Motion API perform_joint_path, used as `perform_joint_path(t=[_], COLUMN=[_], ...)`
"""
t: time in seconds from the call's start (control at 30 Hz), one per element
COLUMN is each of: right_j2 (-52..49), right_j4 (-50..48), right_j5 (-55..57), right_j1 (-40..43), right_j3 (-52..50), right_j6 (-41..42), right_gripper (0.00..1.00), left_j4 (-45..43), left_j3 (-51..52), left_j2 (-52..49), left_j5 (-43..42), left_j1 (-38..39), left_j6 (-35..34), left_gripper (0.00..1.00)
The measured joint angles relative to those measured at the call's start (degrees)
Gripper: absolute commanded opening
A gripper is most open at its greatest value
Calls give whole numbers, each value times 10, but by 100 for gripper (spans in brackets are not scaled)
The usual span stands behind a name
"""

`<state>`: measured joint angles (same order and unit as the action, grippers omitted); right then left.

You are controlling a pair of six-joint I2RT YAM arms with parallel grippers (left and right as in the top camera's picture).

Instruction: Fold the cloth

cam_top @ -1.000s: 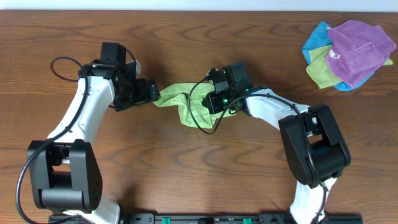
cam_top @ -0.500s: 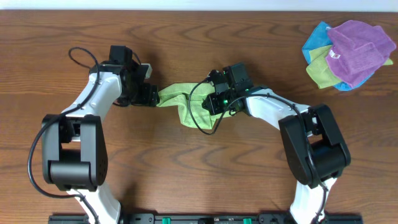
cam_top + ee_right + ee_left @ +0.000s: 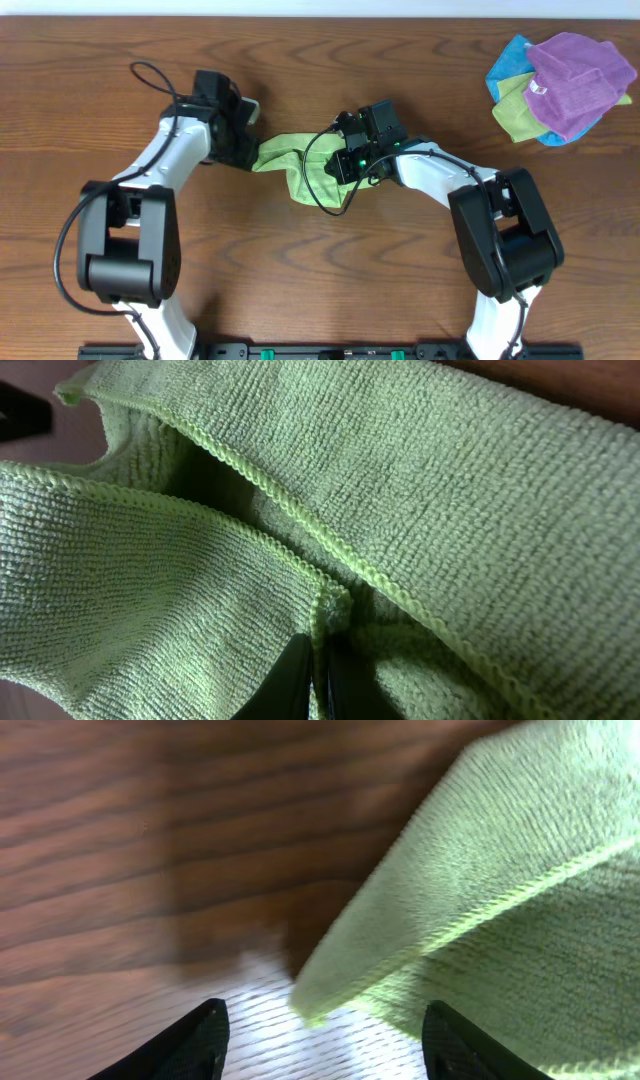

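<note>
Now the crumpled lime-green microfibre cloth (image 3: 295, 165) is lying with its corner just ahead of the left gripper (image 3: 325, 1020), jaws parted and empty, while the right gripper (image 3: 318, 665) is pinching its hem.

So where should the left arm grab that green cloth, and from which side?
Probably the loose corner of the cloth, the one pointing at the left tool. It seems to lift slightly off the table, so the open tool can come in from the cloth's left end and straddle it. The right tool pinches a fold further along.
</note>
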<state>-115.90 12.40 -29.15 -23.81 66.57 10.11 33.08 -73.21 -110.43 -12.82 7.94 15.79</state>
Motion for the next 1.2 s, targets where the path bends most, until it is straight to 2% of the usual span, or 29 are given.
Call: perform_joint_path(t=[0.23,0.27,0.4,0.5,0.57,0.6,0.67,1.0,1.2], right_j2=[0,0,0,0,0,0,0,0,0], right_j4=[0,0,0,0,0,0,0,0,15], right_j5=[0,0,0,0,0,0,0,0,-23], right_j1=[0,0,0,0,0,0,0,0,0], right_j3=[0,0,0,0,0,0,0,0,1], right_j6=[0,0,0,0,0,0,0,2,2], right_gripper=[8,8,8,8,8,8,8,1,1], left_j4=[-2,-5,-9,-21,-36,-46,-60,-65,9], left_j3=[0,0,0,0,0,0,0,0,0], left_j2=[-36,-36,-36,-36,-36,-36,-36,-36,-36], left_j5=[35,39,47,50,52,54,55,56,70], left_j1=[23,24,23,23,23,23,23,23,23], left_j6=[12,12,14,21,20,21,20,18,-5], left_gripper=[61,58,31,28,17,17,6,6,6])
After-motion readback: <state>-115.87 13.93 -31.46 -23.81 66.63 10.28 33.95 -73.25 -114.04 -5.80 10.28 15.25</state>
